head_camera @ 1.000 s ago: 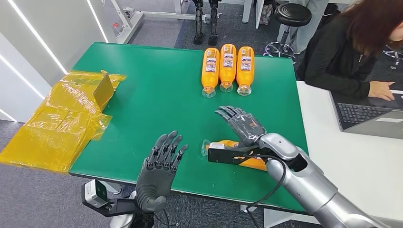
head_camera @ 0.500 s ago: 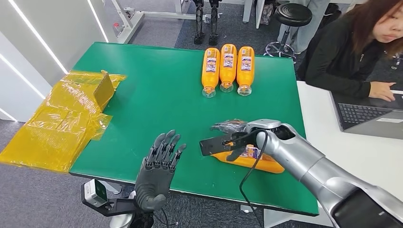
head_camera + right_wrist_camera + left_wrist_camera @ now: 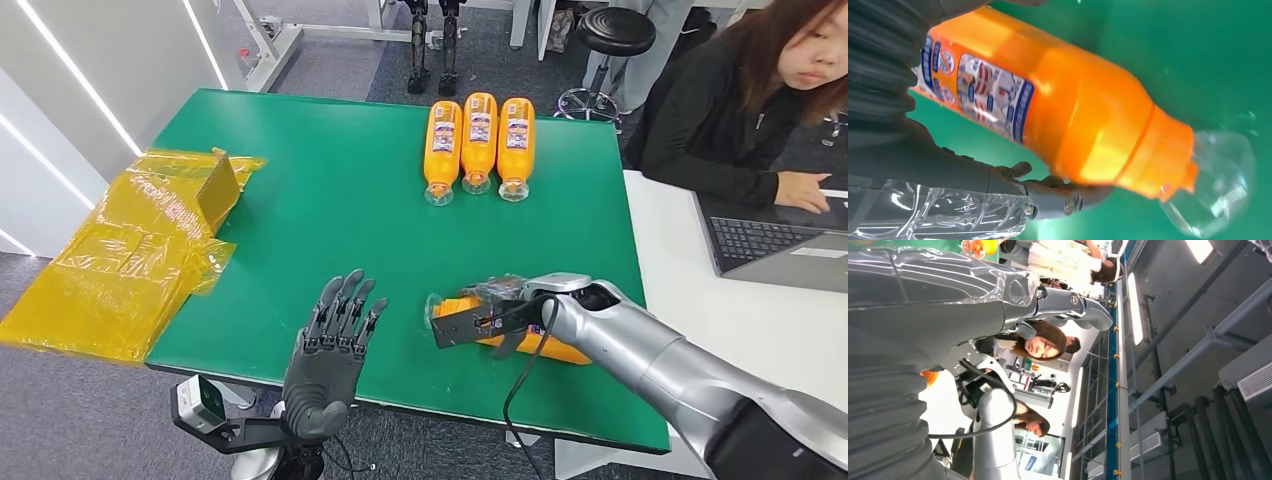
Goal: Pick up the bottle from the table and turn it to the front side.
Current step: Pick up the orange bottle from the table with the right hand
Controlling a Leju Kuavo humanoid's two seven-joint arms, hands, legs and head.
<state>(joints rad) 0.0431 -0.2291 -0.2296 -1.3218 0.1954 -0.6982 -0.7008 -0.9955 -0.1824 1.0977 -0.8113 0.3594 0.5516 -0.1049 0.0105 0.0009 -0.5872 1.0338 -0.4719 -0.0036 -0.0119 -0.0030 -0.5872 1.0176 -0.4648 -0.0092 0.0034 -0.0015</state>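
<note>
The right hand (image 3: pixel 500 300) grips the orange bottle (image 3: pixel 520 335), which lies on its side near the front edge of the green tabletop (image 3: pixel 330 210), right of centre. In the right wrist view the bottle (image 3: pixel 1058 115) is clamped between the fingers and the thumb, the printed label facing the camera and the clear cap end projecting beyond the hand (image 3: pixel 948 170). Whether the bottle is lifted off the tabletop or rests on it cannot be determined.

The left hand (image 3: pixel 335 345) is released: fingers extended and apart, holding nothing, above the front edge of the tabletop and well apart from the bottle.

Count: four orange bottles in total. One is in the right hand; three spare bottles (image 3: pixel 479 140) lie side by side at the far edge, clear caps toward the robot. One crumpled yellow plastic wrap (image 3: pixel 130 250) overhangs the left edge of the tabletop.

Obscured items: the right hand's fingers are largely hidden by the wrist and its black camera bracket in the head view. A person (image 3: pixel 740 100) at the adjacent white desk is cut off by the frame edge, as is the laptop (image 3: pixel 770 245).
</note>
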